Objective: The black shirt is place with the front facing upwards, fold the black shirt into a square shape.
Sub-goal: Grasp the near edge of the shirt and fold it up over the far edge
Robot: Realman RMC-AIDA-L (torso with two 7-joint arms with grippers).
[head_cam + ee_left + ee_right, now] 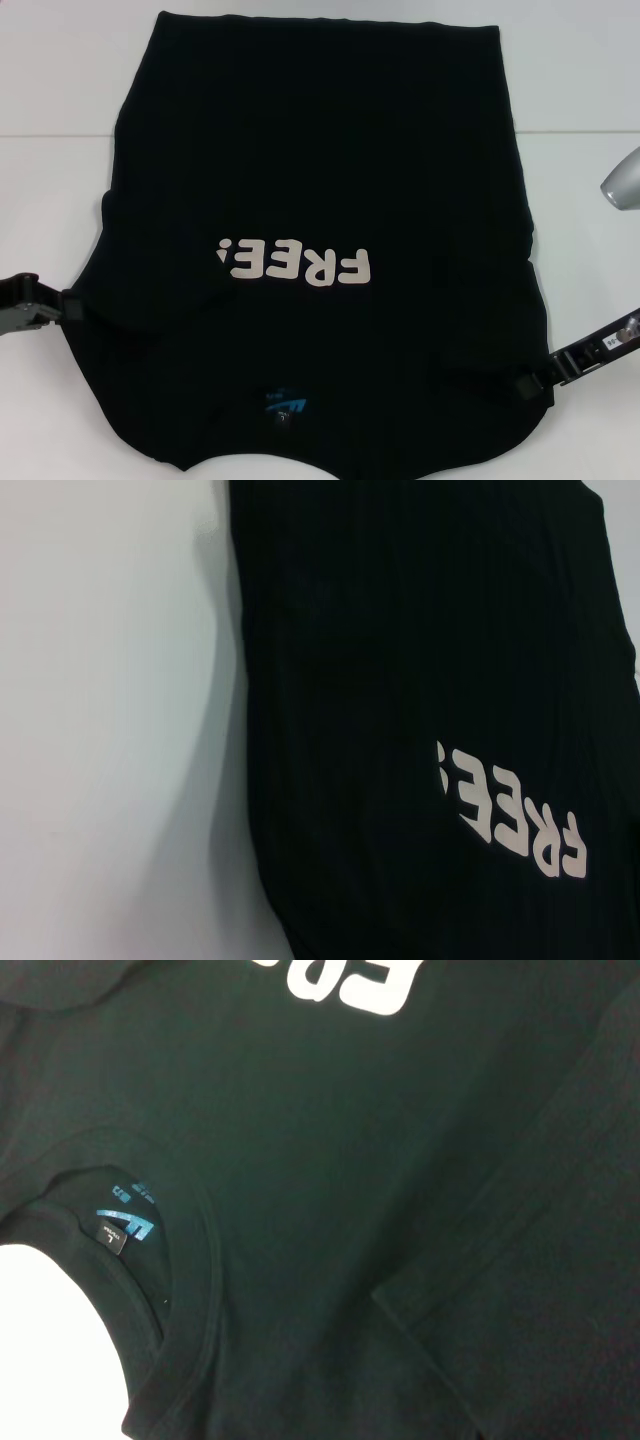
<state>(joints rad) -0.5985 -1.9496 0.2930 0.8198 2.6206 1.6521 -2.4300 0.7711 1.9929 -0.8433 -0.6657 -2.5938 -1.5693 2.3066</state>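
Observation:
The black shirt [320, 150] is spread over the white table, its left edge held up, front up, with its collar toward me. Its white "FREE!" letters [300, 262] read upside down, and the blue neck label [287, 405] is near the front edge. My left gripper [68, 306] is at the shirt's left edge, level with the letters. My right gripper [528, 382] is at the shirt's right edge near the shoulder, over the cloth. The left wrist view shows the shirt [420, 660] and its letters [510, 815]. The right wrist view shows the collar [190, 1300], the label [125, 1215] and a folded-over layer of cloth [530, 1290].
The white table [60, 120] extends bare to the left and right of the shirt. A grey rounded part [622, 182] juts in at the right edge of the head view.

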